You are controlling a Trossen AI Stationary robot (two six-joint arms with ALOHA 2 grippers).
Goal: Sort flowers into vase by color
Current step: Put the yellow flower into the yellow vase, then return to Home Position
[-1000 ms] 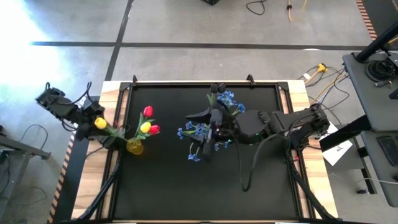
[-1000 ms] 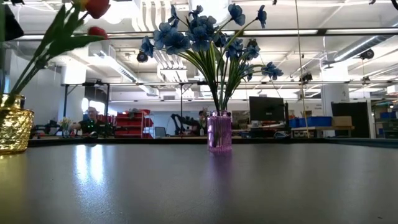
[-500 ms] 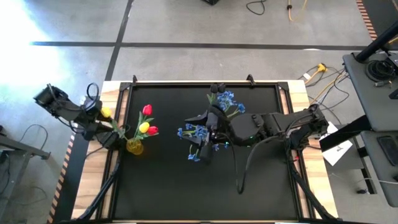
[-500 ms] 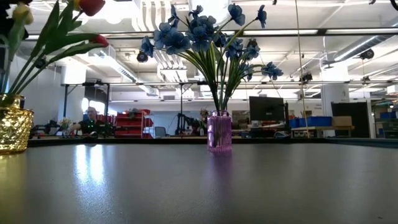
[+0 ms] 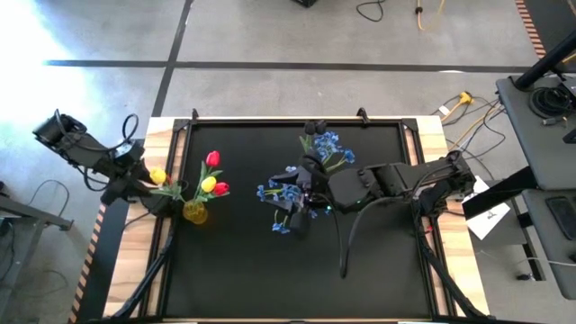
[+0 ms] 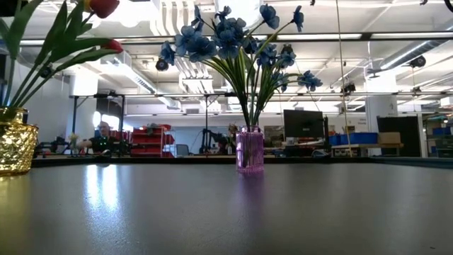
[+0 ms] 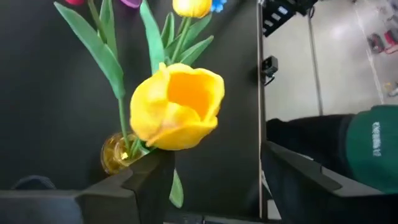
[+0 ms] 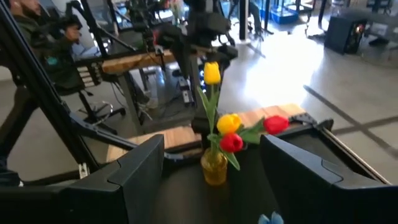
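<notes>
A gold vase (image 5: pixel 194 212) stands on the black mat near its left edge and holds red tulips (image 5: pixel 214 160) and yellow tulips (image 5: pixel 209 184). One yellow tulip (image 7: pixel 177 106) leans out toward the left, its stem running down into the gold vase (image 7: pixel 117 152). My left gripper (image 7: pixel 211 152) is open just behind that bloom (image 5: pixel 157 175), a finger on each side. A purple vase (image 6: pixel 249 150) at mid-table holds the blue flowers (image 5: pixel 286 191). My right gripper (image 8: pixel 211 142) is open above them (image 5: pixel 291 193), facing the gold vase (image 8: pixel 214 168).
Wooden table borders and a black frame (image 5: pixel 180 126) surround the mat. Bare mat lies along the near side (image 5: pixel 288 279). A person in a dark green sleeve (image 7: pixel 373 143) stands beyond the table's near edge, by its left end. Cables (image 5: pixel 468 103) lie on the floor to the right.
My left arm has drawn back toward the table's left edge and gone out of the low view's top left corner. The yellow tulip has stayed leaning out of the gold vase. My right arm has shifted slightly toward the table's left over the blue flowers.
</notes>
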